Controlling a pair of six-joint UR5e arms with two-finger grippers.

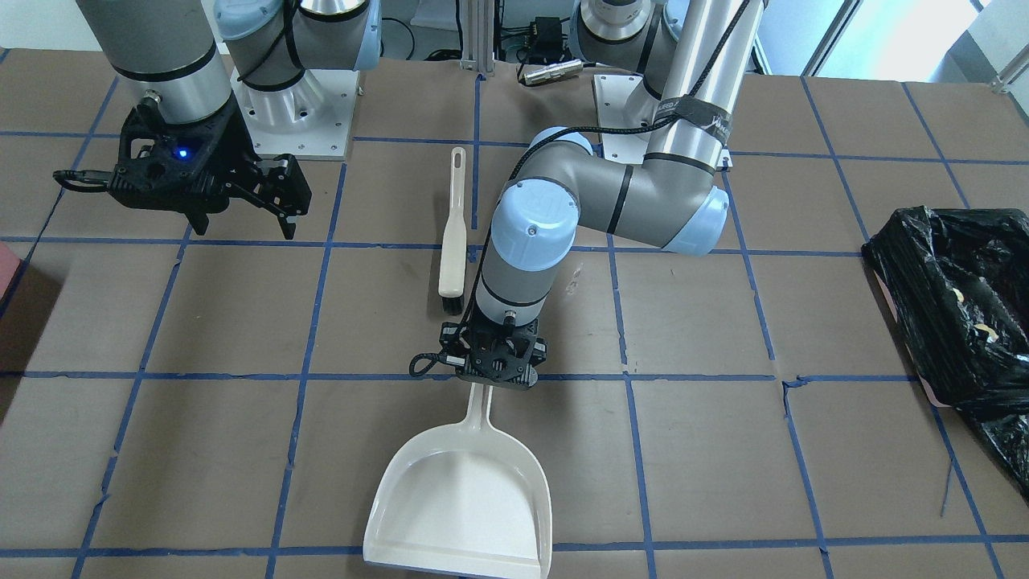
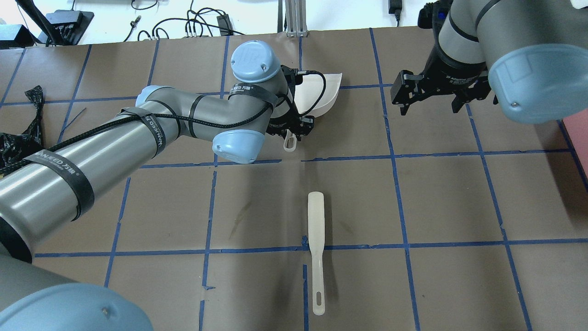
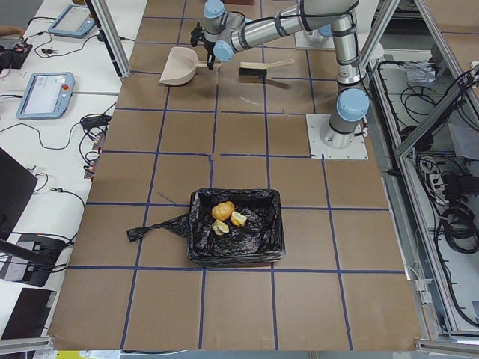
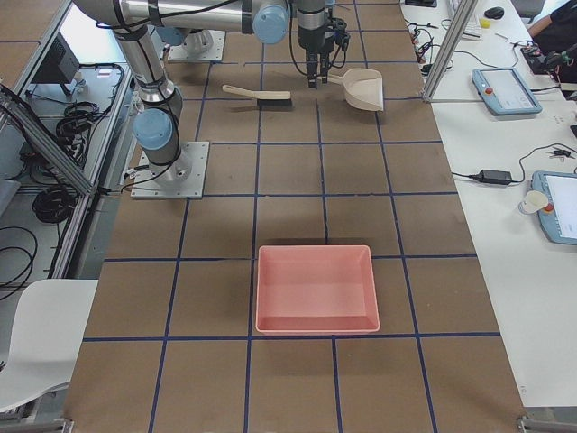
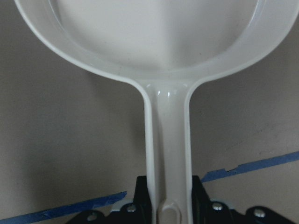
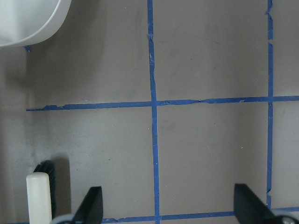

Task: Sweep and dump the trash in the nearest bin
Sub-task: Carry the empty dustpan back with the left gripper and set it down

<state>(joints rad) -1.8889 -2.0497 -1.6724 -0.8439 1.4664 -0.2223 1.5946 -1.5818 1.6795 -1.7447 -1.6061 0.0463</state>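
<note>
The trash lies inside the black-bagged bin (image 3: 196, 250): a golden-brown roll (image 3: 221, 211) and two pale-yellow chunks (image 3: 238, 219). The bin also shows at the right edge of the front view (image 1: 924, 265). My left gripper (image 1: 498, 371) is shut on the handle of a cream dustpan (image 1: 462, 498), with its handle end raised off the table; the left wrist view shows the handle (image 5: 167, 154) between the fingers. My right gripper (image 1: 241, 217) hangs open and empty above the table, apart from the dustpan. Its fingers (image 6: 91, 205) stand wide apart.
A cream hand brush (image 1: 453, 233) lies on the table between the arms, bristles toward the dustpan; it shows in the overhead view (image 2: 316, 248). A pinkish-red tray (image 4: 315, 289) sits at the table's end on my right. Blue tape lines grid the brown tabletop.
</note>
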